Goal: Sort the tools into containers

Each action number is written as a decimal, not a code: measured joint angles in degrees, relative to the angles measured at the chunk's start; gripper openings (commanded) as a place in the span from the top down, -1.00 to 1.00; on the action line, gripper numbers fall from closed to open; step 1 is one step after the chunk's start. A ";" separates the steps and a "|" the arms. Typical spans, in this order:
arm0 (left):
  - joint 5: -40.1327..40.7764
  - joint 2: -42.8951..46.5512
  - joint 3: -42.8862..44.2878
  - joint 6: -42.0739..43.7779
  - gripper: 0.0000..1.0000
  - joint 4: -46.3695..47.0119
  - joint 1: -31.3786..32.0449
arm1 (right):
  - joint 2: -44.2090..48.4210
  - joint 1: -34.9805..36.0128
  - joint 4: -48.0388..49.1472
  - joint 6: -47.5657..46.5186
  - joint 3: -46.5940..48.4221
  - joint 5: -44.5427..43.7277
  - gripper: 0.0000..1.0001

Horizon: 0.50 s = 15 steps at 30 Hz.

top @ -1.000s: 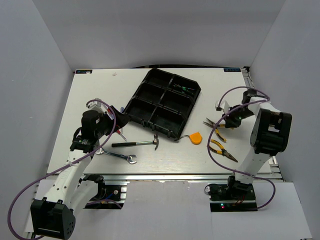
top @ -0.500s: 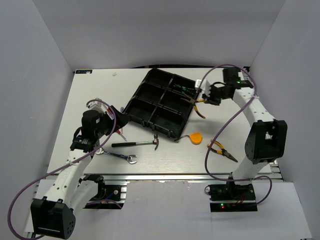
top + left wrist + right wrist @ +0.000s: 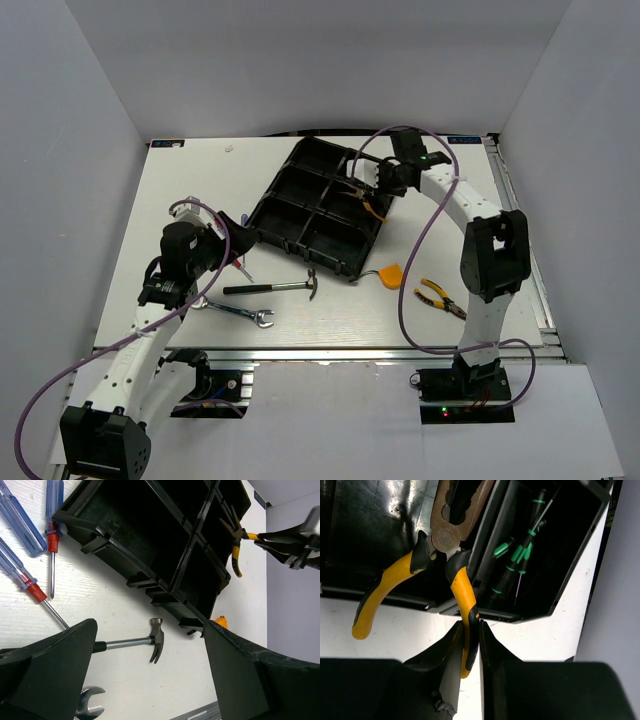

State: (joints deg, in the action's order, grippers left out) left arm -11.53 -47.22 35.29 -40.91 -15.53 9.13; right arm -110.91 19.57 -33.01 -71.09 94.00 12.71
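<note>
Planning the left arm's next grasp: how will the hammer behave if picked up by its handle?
Likely head-heavy: the hammer carries a metal claw head at one end, so a handle grip may let it droop. Stiff, no flex expected. The thin shiny shaft looks slippery; the black handle probably grips better.

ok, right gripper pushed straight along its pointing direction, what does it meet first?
Probably the organizer tray: the yellow-handled pliers pinched in its fingers lead, nose over a compartment beside the one holding black-green screwdrivers. Depth is unclear.
</note>
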 measured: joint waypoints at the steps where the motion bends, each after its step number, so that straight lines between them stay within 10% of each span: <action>1: 0.04 0.04 0.00 -0.02 -0.96 -0.07 0.00 | -0.35 0.52 0.24 -0.44 0.00 -0.92 0.88; 8: 0.24 0.11 0.00 -0.04 -0.96 -0.74 0.00 | -0.96 4.04 2.27 -2.67 -0.02 -4.13 0.23; 15: 0.33 0.11 0.00 -0.04 -0.96 -0.81 0.00 | -0.96 5.20 4.68 -2.75 -0.15 -4.94 0.06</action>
State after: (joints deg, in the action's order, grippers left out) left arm -11.20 -47.11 35.29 -40.95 -16.34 9.13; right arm -111.87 24.77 -28.34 -73.84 93.84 7.77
